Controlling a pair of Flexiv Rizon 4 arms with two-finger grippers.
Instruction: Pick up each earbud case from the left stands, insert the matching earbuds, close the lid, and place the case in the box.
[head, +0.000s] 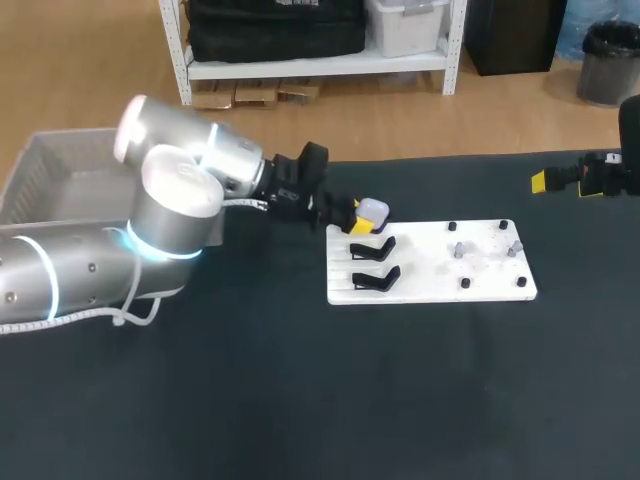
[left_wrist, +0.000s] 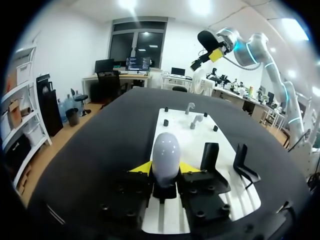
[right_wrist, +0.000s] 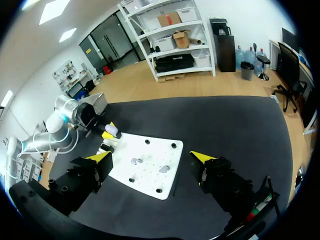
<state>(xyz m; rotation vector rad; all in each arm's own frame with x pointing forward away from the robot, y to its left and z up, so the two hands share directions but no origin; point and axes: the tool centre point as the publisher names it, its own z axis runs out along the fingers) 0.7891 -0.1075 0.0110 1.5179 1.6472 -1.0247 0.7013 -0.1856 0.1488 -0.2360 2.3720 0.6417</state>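
A white earbud case (head: 372, 210) sits on the far stand at the left end of the white board (head: 440, 265). My left gripper (head: 362, 222) is at it, and in the left wrist view its yellow tips touch both sides of the case (left_wrist: 166, 152), so the gripper (left_wrist: 165, 169) is shut on it. Two empty black stands (head: 373, 247) (head: 376, 277) are nearer on the board. Small earbuds (head: 460, 248) (head: 513, 245) rest among black pegs on the board's right half. My right gripper (head: 545, 181) hangs open at the far right, high above the table (right_wrist: 150, 157).
A grey mesh box (head: 60, 170) stands at the table's far left, behind my left arm. The dark table mat surrounds the board. Black pegs (head: 465, 283) stick up from the board's right half.
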